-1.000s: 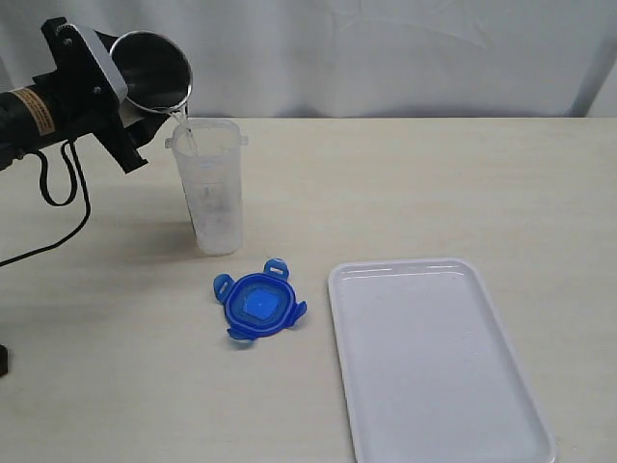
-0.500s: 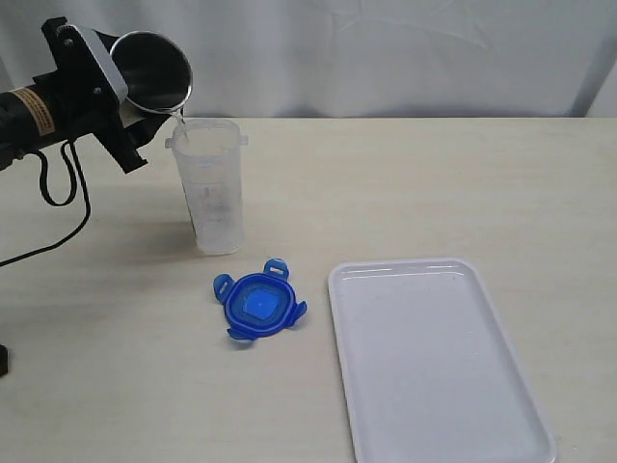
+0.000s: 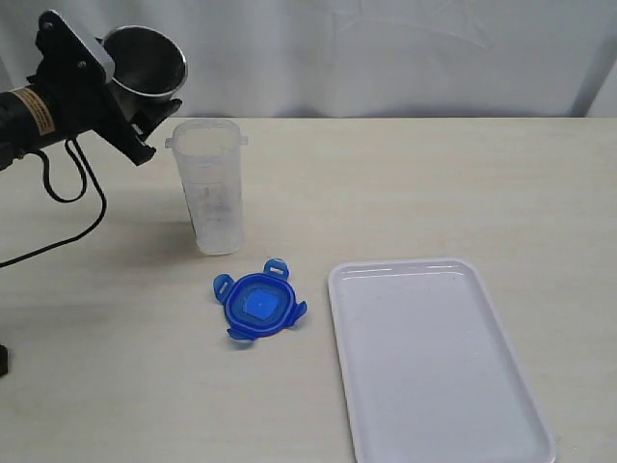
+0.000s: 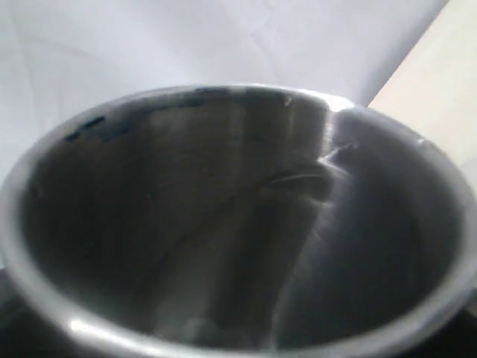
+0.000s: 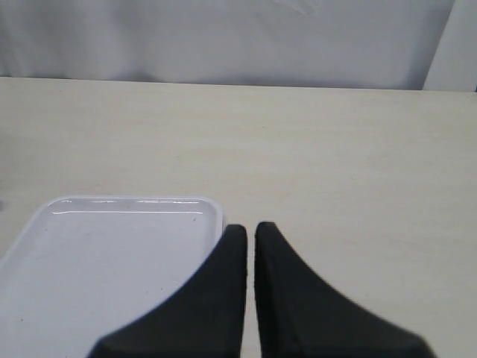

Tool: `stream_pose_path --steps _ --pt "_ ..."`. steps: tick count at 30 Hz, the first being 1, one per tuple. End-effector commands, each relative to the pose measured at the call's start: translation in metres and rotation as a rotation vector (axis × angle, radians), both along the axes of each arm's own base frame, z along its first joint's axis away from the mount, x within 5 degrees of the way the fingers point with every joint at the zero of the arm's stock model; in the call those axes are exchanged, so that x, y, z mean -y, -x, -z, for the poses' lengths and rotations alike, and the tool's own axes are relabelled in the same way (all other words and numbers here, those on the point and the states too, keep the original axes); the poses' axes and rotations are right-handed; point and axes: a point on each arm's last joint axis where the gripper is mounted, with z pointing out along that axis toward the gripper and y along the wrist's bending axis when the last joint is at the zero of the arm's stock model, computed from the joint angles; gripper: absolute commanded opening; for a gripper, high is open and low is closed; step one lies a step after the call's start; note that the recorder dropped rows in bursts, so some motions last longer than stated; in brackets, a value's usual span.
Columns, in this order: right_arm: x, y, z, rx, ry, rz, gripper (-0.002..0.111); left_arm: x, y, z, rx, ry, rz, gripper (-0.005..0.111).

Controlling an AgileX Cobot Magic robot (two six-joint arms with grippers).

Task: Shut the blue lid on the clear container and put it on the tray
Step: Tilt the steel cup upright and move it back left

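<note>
The clear container [image 3: 212, 188] stands upright and uncovered at the back left of the table. The blue lid [image 3: 258, 304] lies flat on the table in front of it, flaps spread. The white tray [image 3: 434, 357] lies to the right of the lid with nothing on it. My left gripper [image 3: 130, 101] is up at the far left, shut on a grey steel cup [image 3: 147, 60] held beside and above the container's rim. The cup's inside [image 4: 238, 224] fills the left wrist view. My right gripper [image 5: 250, 227] is shut on nothing, with the tray ahead and to its left.
A black cable [image 3: 58, 207] trails from the left arm over the table's left side. A white curtain hangs behind the table's back edge.
The steel cup has tipped back from the container's rim and moved slightly up and left. The thin stream into the container has stopped. The right gripper has not moved.
</note>
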Motion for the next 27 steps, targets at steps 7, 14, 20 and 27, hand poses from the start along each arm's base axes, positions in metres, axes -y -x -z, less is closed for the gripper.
stream_pose_path --steps 7,14,20,27 --pt "0.000 0.000 0.000 0.009 0.005 -0.002 0.005 -0.020 -0.021 0.013 -0.135 0.448 -0.309 0.000" --pt "0.000 0.000 0.000 0.009 0.005 -0.002 0.005 -0.032 -0.058 0.027 -0.185 0.570 -0.358 0.000" --pt "0.000 0.000 0.000 0.009 0.005 -0.002 0.005 -0.051 -0.097 0.034 -0.130 0.558 -0.394 0.000" --pt "0.000 0.000 0.000 0.009 0.005 -0.002 0.005 -0.079 -0.133 0.053 -0.163 0.483 -0.481 0.000"
